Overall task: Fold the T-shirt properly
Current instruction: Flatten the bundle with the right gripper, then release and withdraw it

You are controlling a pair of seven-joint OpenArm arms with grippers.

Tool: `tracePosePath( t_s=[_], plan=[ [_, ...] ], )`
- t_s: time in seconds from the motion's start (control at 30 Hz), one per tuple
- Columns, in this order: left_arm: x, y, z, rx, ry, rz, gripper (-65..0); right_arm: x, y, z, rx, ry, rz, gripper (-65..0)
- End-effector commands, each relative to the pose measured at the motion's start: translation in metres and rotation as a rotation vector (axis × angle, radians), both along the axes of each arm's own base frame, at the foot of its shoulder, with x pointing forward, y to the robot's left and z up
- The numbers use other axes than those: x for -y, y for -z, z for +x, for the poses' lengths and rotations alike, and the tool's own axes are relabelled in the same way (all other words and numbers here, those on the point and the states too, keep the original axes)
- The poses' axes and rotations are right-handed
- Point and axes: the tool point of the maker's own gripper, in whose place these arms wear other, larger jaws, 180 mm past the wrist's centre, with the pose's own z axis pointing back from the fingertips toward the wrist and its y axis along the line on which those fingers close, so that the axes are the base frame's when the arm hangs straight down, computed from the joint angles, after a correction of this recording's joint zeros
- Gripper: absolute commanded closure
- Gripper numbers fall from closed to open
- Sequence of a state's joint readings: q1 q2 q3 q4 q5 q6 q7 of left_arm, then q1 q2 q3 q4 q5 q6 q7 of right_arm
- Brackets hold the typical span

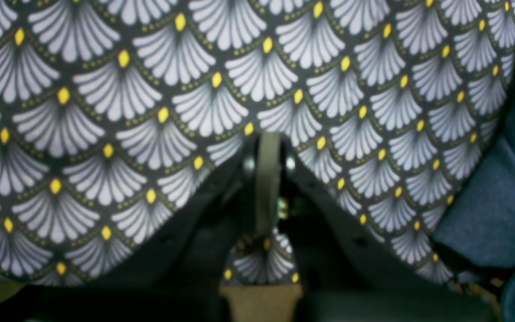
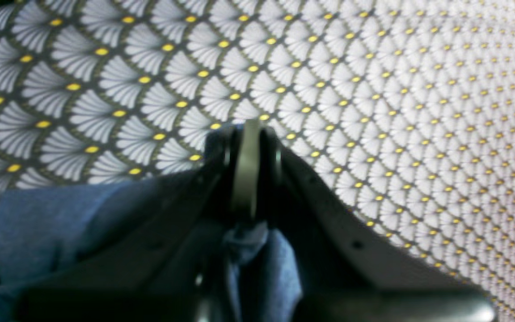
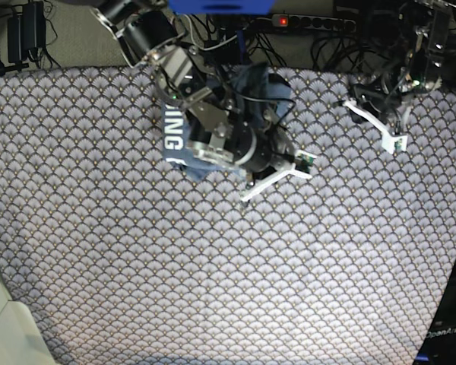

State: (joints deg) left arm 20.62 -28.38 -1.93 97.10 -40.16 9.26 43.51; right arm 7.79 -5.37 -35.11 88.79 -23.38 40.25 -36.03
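Observation:
The slate-blue T-shirt (image 3: 262,85) lies bunched at the back middle of the table, partly under my right arm, with white lettering (image 3: 173,135) on its left part. My right gripper (image 2: 247,126) is shut, with a fold of the T-shirt (image 2: 61,223) pinched low between its jaws; in the base view this gripper (image 3: 249,194) is just in front of the shirt. My left gripper (image 1: 267,139) is shut and empty over bare tablecloth, with the T-shirt's edge (image 1: 499,210) to its right. In the base view the left gripper (image 3: 351,106) is apart from the shirt, at the back right.
A fan-patterned tablecloth (image 3: 213,274) with yellow dots covers the whole table. Cables and a power strip (image 3: 311,21) run along the back edge. A pale surface (image 3: 0,319) borders the front left corner.

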Motion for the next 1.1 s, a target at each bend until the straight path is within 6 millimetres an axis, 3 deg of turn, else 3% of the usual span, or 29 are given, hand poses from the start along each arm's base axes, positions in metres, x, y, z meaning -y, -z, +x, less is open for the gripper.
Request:
tracePosePath(
  t_s=[0.0, 0.2, 0.3, 0.83, 1.07],
  plan=[
    [-0.003, -0.008, 0.007, 0.032, 0.002, 0.009, -0.4, -0.008, -0.020, 0.012, 0.047, -0.005, 0.044, 0.0],
    [-0.002, -0.007, 0.006, 0.026, 0.003, 0.005, -0.4, -0.014, -0.031, 0.023, 0.070, -0.009, 0.058, 0.0],
    [-0.002, -0.008, 0.006, 0.028, 0.003, 0.003, -0.4, -0.015, -0.026, 0.029, 0.047, 0.008, 0.057, 0.0],
    [0.003, -0.009, 0.006, 0.031, 0.012, -0.004, -0.4, -0.016, -0.025, 0.031, 0.044, 0.011, 0.050, 0.0],
    [0.003, -0.006, 0.000, 0.017, 0.015, -0.005, -0.5, -0.018, -0.024, 0.028, 0.037, 0.010, 0.055, -15.5]
  ],
)
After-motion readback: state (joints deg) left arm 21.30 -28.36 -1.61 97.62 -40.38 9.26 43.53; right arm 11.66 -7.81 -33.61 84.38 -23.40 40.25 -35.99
